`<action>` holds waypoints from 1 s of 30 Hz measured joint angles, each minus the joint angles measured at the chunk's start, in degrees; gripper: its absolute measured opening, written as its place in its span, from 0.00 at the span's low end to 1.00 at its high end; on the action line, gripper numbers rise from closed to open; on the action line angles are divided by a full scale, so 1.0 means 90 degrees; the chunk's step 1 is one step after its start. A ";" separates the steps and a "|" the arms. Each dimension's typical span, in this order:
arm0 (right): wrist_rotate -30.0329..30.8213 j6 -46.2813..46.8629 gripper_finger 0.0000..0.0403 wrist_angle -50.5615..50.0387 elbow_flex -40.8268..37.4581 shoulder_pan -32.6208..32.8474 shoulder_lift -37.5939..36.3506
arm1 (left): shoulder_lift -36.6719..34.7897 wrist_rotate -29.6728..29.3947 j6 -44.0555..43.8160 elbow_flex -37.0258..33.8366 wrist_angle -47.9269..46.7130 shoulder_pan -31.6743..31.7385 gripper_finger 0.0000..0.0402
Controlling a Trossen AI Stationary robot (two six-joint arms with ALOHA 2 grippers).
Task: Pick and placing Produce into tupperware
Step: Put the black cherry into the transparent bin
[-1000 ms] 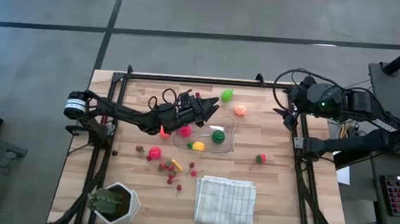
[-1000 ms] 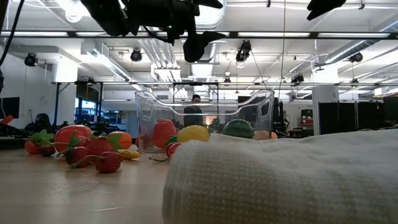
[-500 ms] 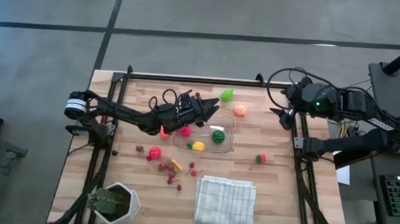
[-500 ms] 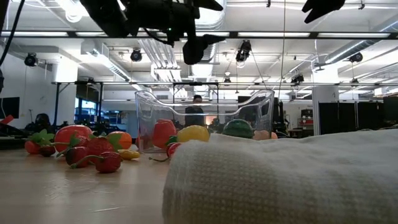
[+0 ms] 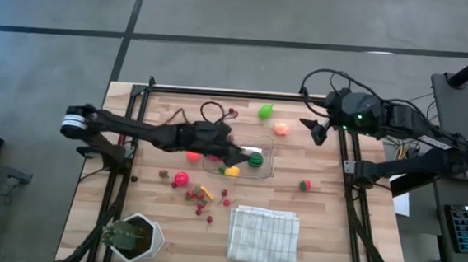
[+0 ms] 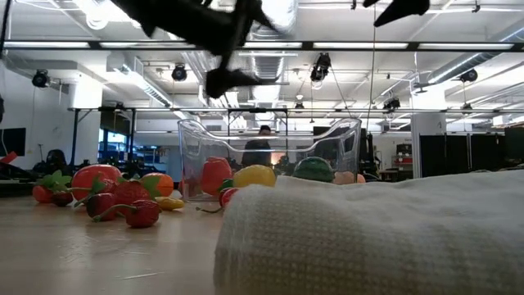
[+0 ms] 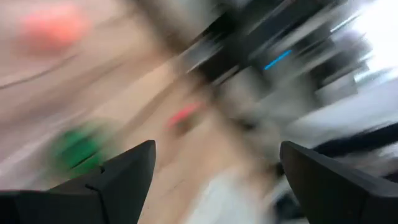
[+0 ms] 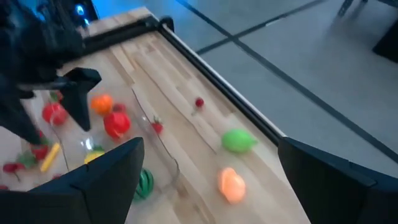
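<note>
- Clear shallow rectangular plastic tupperware (image 5: 258, 159): mid-table on the pale wooden table (image 5: 326, 228), holding a striped dark green toy ball (image 5: 255, 159)
- Left gripper (image 5: 239, 154): at the tupperware's near-left edge, above it, fingers spread, nothing between them; left wrist view too blurred to add detail
- Right gripper (image 5: 315, 130): raised near the table's far right edge, well apart from the tupperware, fingers spread and empty
- Yellow toy fruit (image 5: 232, 170): just inside the tupperware's near-left corner
- Bright pink toy fruit (image 5: 181, 178) and small red toy berries (image 5: 200, 199): scattered on the table left of and nearer than the tupperware
- Green toy fruit (image 5: 265, 112) and orange toy fruit (image 5: 280, 128): on the table beyond the tupperware, near each other
- Red-and-green toy fruit (image 5: 305, 185): alone, right of the tupperware
- Folded white cloth (image 5: 264, 235): near edge of the table
- White hexagonal pot with green plant (image 5: 133, 236): near-left corner
</note>
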 joint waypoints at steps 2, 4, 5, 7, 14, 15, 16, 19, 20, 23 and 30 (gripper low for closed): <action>0.0000 0.0000 0.90 0.0328 0.0000 0.0000 0.0160 | -0.0310 -0.0273 0.0423 0.0216 -0.1772 0.0008 0.82; 0.0000 0.0004 0.90 0.0585 0.0011 0.0000 0.0328 | -0.0588 -0.0619 0.0879 0.0479 -0.3074 0.0012 0.82; -0.0002 0.0001 0.90 0.0672 0.0038 0.0000 0.0425 | -0.0745 -0.0753 0.1146 0.0613 -0.3525 0.0012 0.82; 0.0000 -0.0060 0.90 0.0817 0.0082 0.0000 0.0646 | -0.1015 -0.0928 0.1750 0.0847 -0.4145 0.0030 0.82; 0.0000 -0.0792 0.90 0.0921 0.0180 -0.0260 0.1371 | -0.1484 -0.1046 0.1810 0.1401 -0.6685 0.0083 0.82; -0.0002 -0.0831 0.90 0.0954 0.0180 -0.0363 0.1459 | -0.1484 -0.1045 0.1611 0.1441 -0.7210 0.0083 0.82; -0.0007 -0.0833 0.90 0.0959 0.0180 -0.0459 0.1537 | -0.1475 -0.1016 0.1355 0.1449 -0.7714 0.0083 0.82; -0.0032 -0.0823 0.90 0.0952 0.0180 -0.0734 0.1663 | -0.1376 -0.0670 0.0477 0.1370 -0.8950 0.0085 0.82; -0.0036 -0.0858 0.90 0.0963 0.0180 -0.0819 0.1677 | -0.1351 -0.0526 0.0168 0.1315 -0.9197 0.0083 0.82; -0.0047 -0.1071 0.90 0.1090 0.0180 -0.1043 0.1679 | -0.1265 0.0092 -0.0700 0.1066 -0.9565 0.0078 0.82; -0.0047 -0.1345 0.90 0.1397 0.0180 -0.1494 0.1587 | -0.0979 0.0898 0.0267 0.0662 -0.9547 0.0073 0.82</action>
